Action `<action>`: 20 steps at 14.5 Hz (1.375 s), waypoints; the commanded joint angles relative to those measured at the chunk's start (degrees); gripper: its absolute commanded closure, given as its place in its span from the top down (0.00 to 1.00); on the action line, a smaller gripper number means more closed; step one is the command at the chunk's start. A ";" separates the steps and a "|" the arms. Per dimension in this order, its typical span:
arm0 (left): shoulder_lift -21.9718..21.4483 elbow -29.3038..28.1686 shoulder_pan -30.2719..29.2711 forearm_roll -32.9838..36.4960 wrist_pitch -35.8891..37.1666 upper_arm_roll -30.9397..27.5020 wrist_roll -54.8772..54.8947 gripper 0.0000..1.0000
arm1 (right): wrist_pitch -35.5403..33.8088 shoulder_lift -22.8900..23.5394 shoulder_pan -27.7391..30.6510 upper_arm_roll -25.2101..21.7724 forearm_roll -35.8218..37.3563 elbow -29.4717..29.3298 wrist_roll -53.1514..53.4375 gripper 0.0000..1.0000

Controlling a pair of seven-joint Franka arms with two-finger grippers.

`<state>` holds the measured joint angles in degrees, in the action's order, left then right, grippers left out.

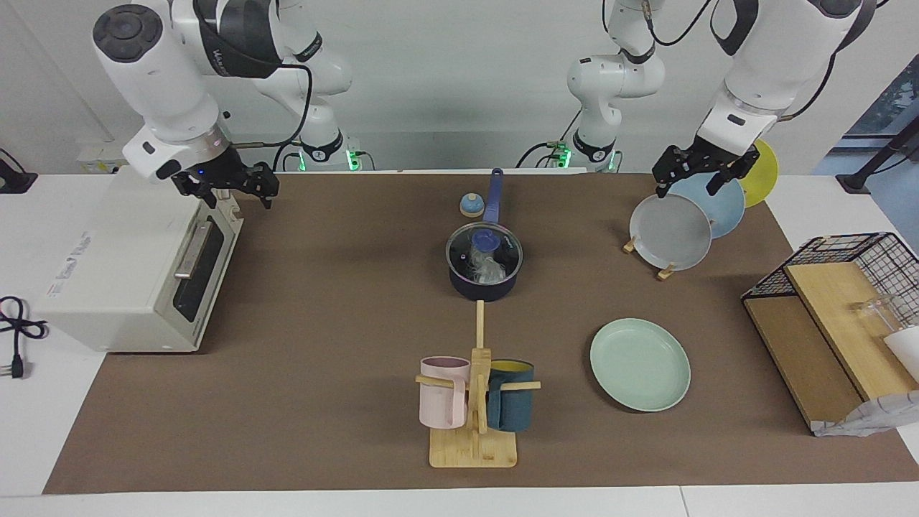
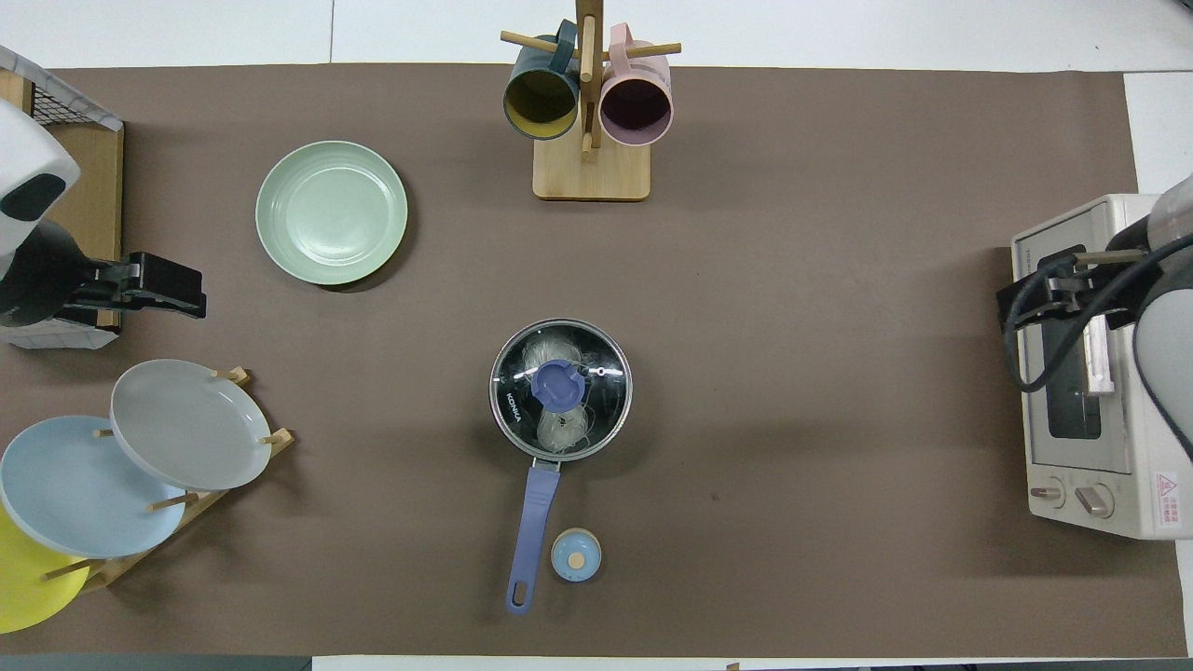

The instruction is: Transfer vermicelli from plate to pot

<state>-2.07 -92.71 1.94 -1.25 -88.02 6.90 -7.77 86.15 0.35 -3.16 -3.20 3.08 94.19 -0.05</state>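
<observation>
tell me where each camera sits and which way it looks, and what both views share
Facing view: high across the table, looking back at the robots; both arms show at the top, partly cut off, left gripper over the plate rack, right gripper over the toaster oven.
Overhead view: high above the robots' end, looking steeply down and forward; only the wrists and grippers show at the side edges.
Shared, half a turn apart: the lidded pot holding vermicelli, the bare mint plate, the mug stand.

Two mugs [image 1: 474,393] are hanging on a wooden stand [image 1: 473,445]. A toaster oven [image 1: 136,276] is sitting toward the right arm's end.
</observation>
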 commanded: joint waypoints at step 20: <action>-1.36 -1.25 -0.01 0.90 0.13 -0.13 0.21 1.00 | 0.24 -3.52 0.08 -1.73 -2.12 -0.49 -2.23 1.00</action>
<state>-2.07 -92.71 1.94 -1.25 -88.02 6.90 -7.77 86.14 -2.97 -3.37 -4.82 2.13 94.32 -1.34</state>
